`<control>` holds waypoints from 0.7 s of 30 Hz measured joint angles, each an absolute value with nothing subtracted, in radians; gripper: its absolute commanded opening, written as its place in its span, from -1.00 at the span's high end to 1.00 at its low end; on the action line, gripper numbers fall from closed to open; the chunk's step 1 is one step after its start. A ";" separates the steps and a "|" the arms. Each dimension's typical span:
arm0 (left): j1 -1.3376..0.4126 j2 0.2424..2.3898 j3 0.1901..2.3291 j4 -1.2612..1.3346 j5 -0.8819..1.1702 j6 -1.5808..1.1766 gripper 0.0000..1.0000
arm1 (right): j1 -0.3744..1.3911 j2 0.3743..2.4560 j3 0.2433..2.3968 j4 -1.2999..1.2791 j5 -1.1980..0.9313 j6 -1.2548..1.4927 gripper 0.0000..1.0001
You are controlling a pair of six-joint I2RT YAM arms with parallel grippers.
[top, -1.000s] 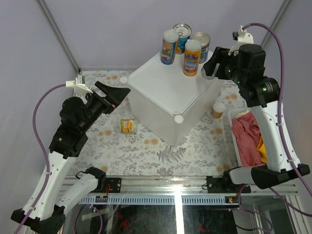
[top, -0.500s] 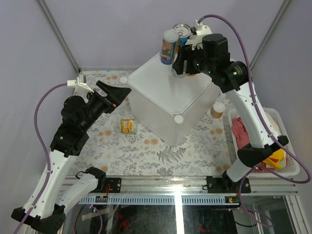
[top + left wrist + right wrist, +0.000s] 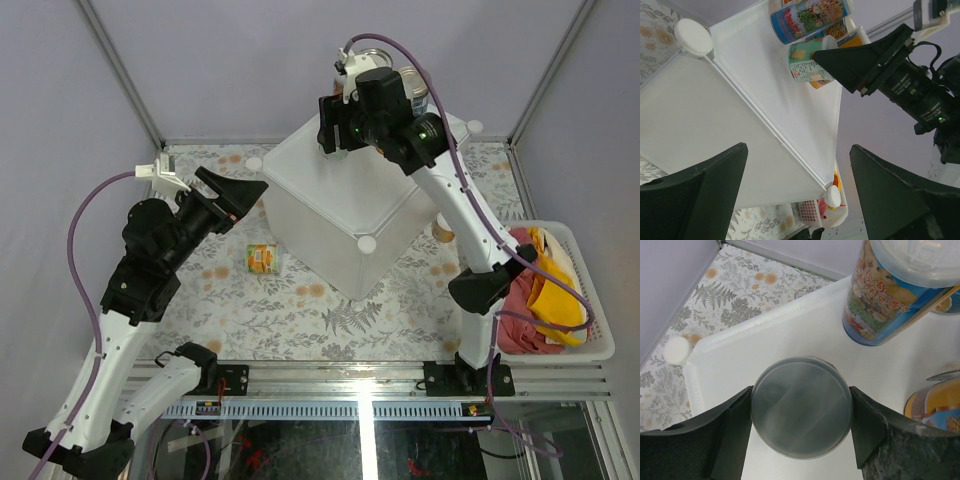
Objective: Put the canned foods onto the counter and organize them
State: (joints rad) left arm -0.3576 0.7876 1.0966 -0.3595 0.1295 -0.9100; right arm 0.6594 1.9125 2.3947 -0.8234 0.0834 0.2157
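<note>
Grey metal fills the right wrist view: the round end of the held tin (image 3: 800, 414), clamped between the fingers of the right end effector (image 3: 333, 122) above the white counter (image 3: 335, 205), near its far left edge. I cannot tell whether it is resting on the top.

If it is let go while raised or tilted, it could topple and roll off that edge to the floral mat (image 3: 300, 300), where a fallen tin (image 3: 263, 259) already lies. The blue-labelled tin (image 3: 880, 300) and yellow tin (image 3: 935, 410) stand just beside it, so spreading fingers or a sideways retreat might knock them.

The left end effector (image 3: 799, 149) hangs agape and empty by the counter's left corner.
</note>
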 measured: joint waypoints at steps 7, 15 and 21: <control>-0.358 0.785 1.097 -0.360 0.129 -0.902 -0.66 | 0.660 1.965 2.419 -0.839 0.112 0.215 1.00; -0.358 0.787 1.097 -0.360 0.130 -0.900 -0.66 | 0.660 1.983 2.449 -0.841 0.114 0.216 1.00; -0.358 0.787 1.097 -0.360 0.130 -0.900 -0.66 | 0.660 1.990 2.458 -0.841 0.113 0.216 0.97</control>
State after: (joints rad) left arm -0.3576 0.7872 1.0966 -0.3599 0.1295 -0.9001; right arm 0.6598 1.9903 2.4577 -0.8406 0.1131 0.2157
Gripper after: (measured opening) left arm 0.830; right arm 0.741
